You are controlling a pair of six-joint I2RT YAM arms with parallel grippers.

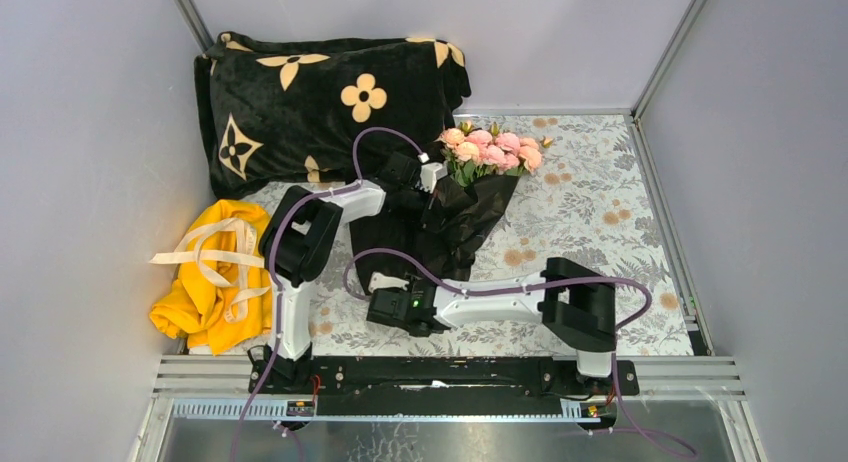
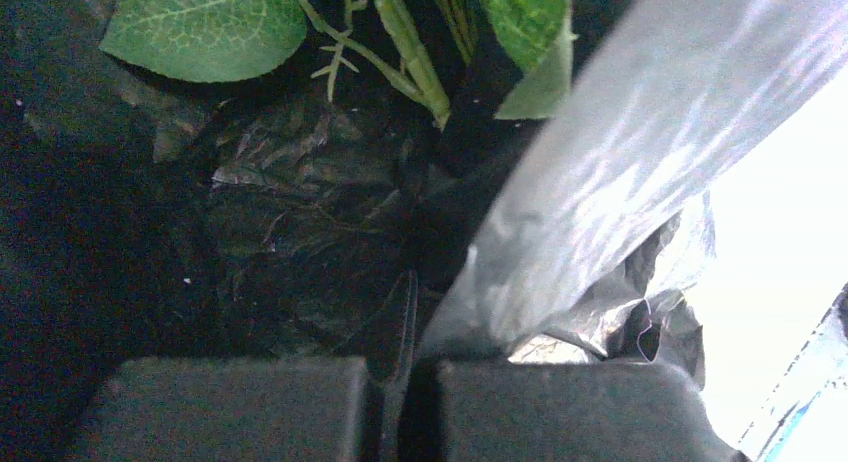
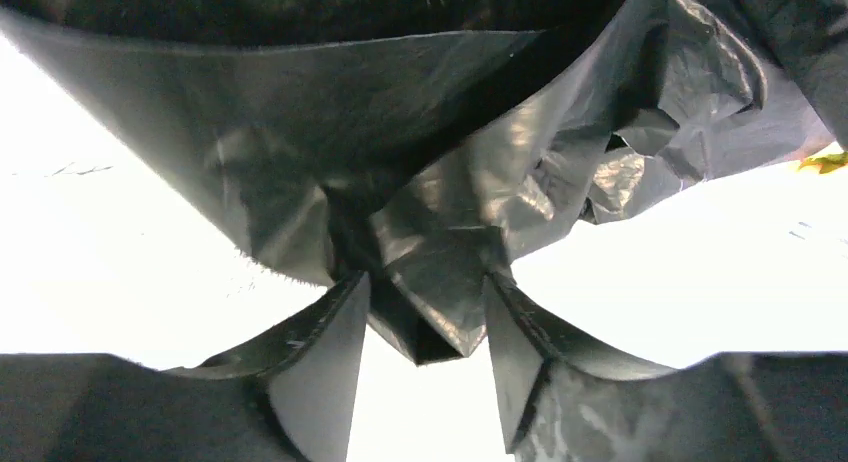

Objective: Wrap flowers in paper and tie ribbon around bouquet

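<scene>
The left arm (image 1: 300, 237) rises from its base, bends at the elbow and reaches forward over the paper (image 1: 470, 217). Its end effector (image 2: 400, 382) is closed on a fold of the sheet just below the flowers (image 1: 490, 150), which lie at the back of the desk (image 1: 590, 212). The right arm (image 1: 500, 300) stretches low to the left. Its end effector (image 3: 425, 282) stands parted, the paper's lower tip loose between the fingers (image 3: 320, 352). The ribbon (image 1: 215, 252) lies on a yellow cloth (image 1: 205, 307), far left.
</scene>
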